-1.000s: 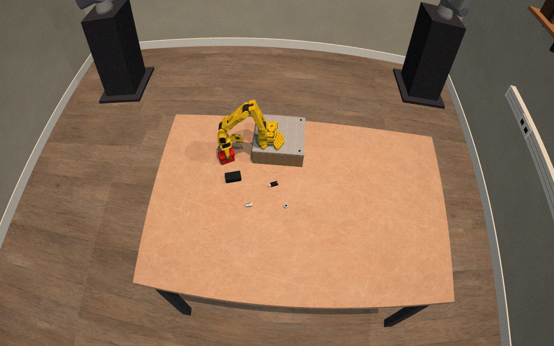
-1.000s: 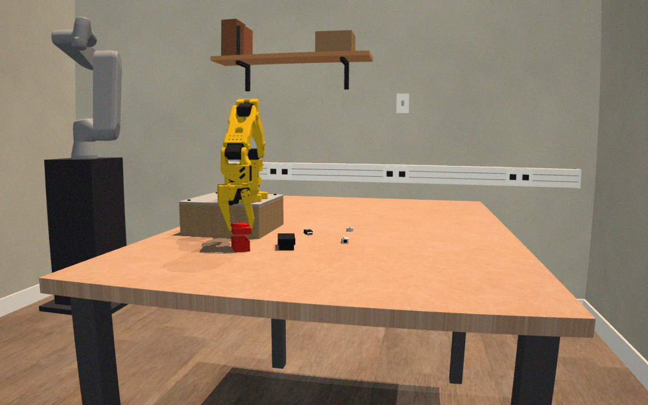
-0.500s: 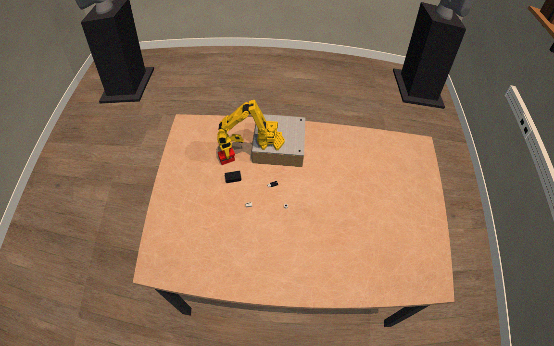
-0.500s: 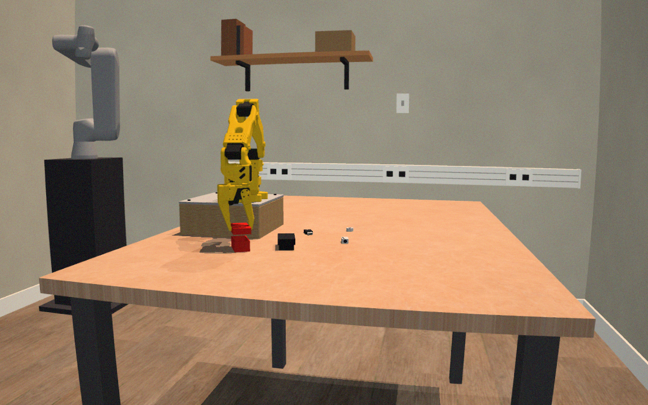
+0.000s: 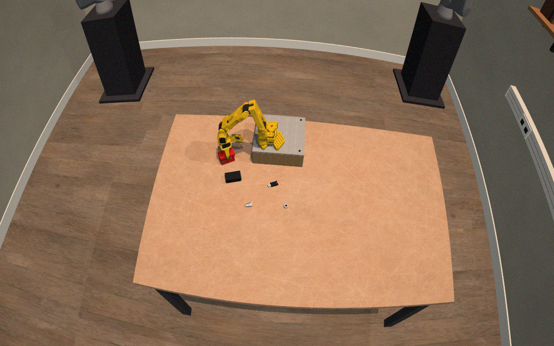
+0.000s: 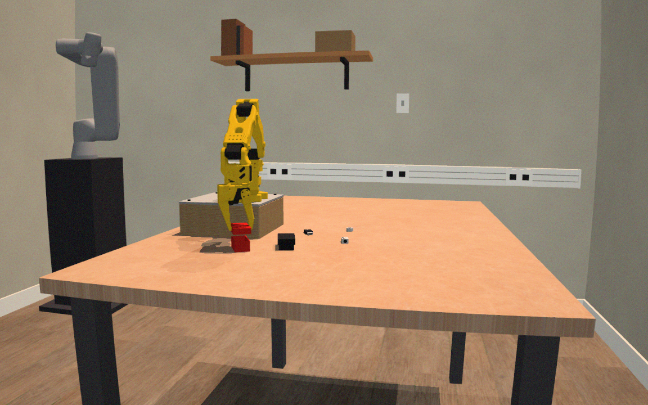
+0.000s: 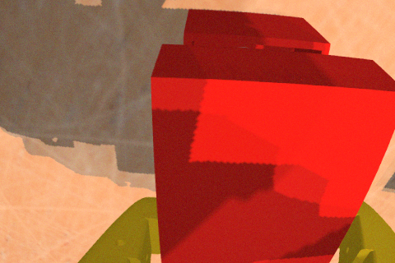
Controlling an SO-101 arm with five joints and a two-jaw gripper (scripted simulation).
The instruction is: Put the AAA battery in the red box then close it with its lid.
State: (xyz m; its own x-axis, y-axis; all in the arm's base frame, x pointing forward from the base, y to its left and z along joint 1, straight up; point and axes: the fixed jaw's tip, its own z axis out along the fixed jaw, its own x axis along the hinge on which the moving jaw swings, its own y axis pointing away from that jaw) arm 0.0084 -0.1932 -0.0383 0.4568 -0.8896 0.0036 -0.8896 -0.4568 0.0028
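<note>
A robotics lab: grey arms (image 6: 95, 95) on black pedestals (image 6: 84, 211), wall socket rail (image 6: 417, 176).

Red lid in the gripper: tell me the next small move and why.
Probably lower it straight down. The gripper is shut on the lid, which hangs just above the red box with a gap between them, roughly lined up in the wrist view. Whether the battery is inside cannot be seen.
</note>
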